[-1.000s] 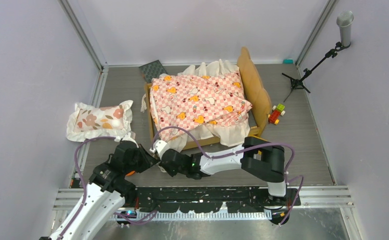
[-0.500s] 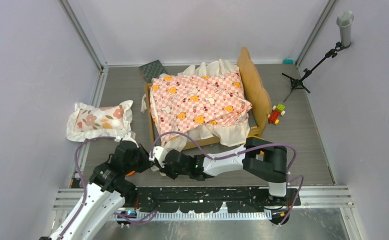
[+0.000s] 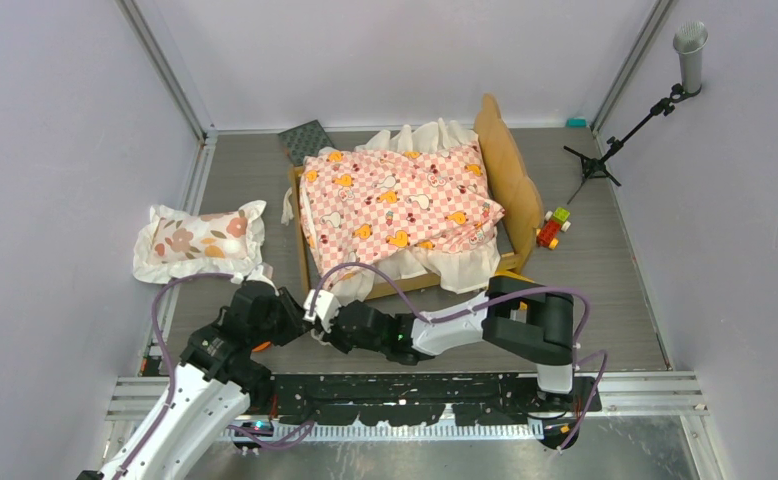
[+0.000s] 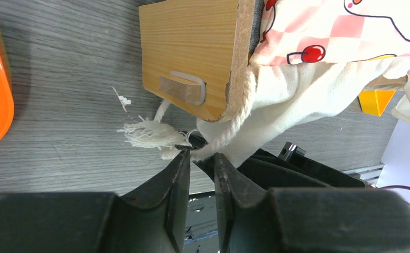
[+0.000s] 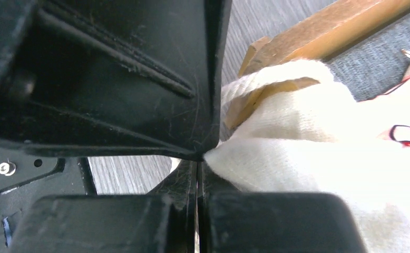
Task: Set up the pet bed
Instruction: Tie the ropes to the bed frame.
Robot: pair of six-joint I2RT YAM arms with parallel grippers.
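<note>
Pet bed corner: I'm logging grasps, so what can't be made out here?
Left wrist: whether the left tool clamps the cord; its tips hide the contact.
Right wrist: the pet bed, mostly behind the sheet and a black housing.
Top view: the tool tips, too small.

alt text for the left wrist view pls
The left gripper is partly open by a frayed white cord at the corner of the wooden pet bed. A cream ruffle of the pink-checkered sheet drapes over that corner.

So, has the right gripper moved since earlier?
Yes, slightly: the right gripper, gripping the sheet, has risen a little.
</note>
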